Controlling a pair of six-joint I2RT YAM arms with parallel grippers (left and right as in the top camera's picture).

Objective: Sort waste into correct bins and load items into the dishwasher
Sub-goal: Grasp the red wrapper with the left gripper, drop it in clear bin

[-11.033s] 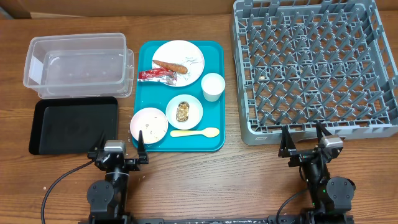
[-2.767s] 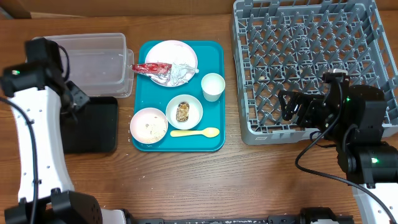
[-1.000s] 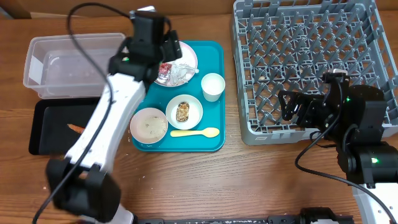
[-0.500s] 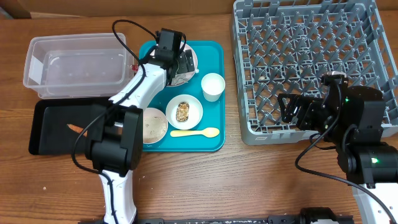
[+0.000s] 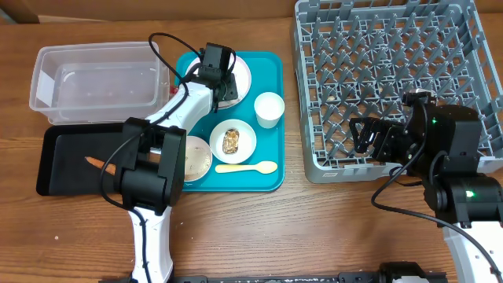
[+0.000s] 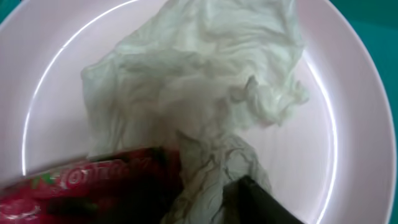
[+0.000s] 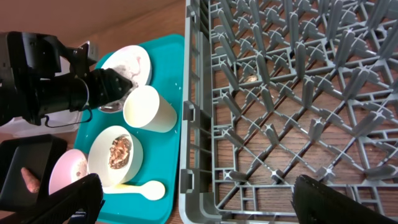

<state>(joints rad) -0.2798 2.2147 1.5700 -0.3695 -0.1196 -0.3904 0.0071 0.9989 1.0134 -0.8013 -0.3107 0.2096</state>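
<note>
Overhead, the left gripper (image 5: 223,83) hides most of the pale pink plate (image 5: 244,72). Its wrist view shows the crumpled white napkin (image 6: 205,106) and red foil wrapper (image 6: 81,186) lying there (whether it grips either, I cannot tell). The right gripper (image 7: 196,193) is spread wide by the dish rack (image 7: 298,93).

Left arm (image 5: 185,102) across tray (image 5: 271,145) and plate (image 6: 348,93)

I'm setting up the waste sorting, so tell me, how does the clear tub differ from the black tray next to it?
The clear tub is see-through and deep-walled; the black tray is opaque and shallow. The black tray holds a carrot; the clear tub shows no waste that I can make out. Both are rectangular and sit left of the teal tray.
</note>
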